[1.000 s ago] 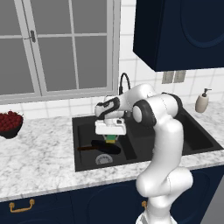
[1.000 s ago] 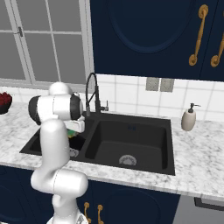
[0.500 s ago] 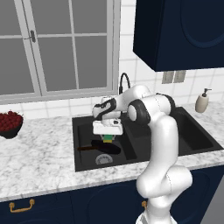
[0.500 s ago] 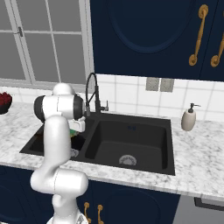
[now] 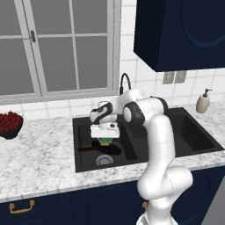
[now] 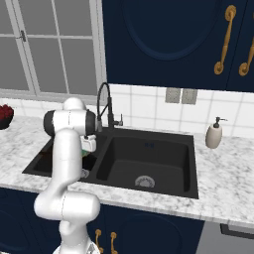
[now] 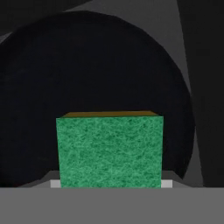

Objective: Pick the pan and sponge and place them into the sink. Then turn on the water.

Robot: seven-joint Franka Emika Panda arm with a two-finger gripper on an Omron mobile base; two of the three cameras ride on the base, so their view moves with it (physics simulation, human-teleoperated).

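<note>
Left base view, read from left to right: we first meet a dark bowl of red fruit (image 5: 9,124) on the marble counter (image 5: 39,158), well apart from the work. Next comes the black double-basin sink (image 5: 79,154), in whose left basin the pan (image 5: 107,149) already lies, its thin reddish handle reaching toward the basin's left wall; we judge that first placement done. Just above the pan hangs the gripper (image 5: 105,139), pointing down, with the sponge (image 5: 105,140) showing green and yellow between its jaws. In the hand view the sponge (image 7: 109,149) sits centred at the bottom against the round black pan (image 7: 87,57) beneath it, so we take the jaws to be closed partway on the sponge, holding it over the pan and inside the sink's outline. We cannot tell whether the sponge touches the pan yet. Farther right stand the arched black faucet (image 5: 125,82) behind the divider, and a beige soap dispenser (image 5: 202,102) on the far counter. Right base view shows the faucet (image 6: 106,105) with no stream beneath it and the right basin bare down to its drain. We therefore judge the task past its middle: what is left is to let the sponge go into the sink, then reach the faucet and turn on the water.
</note>
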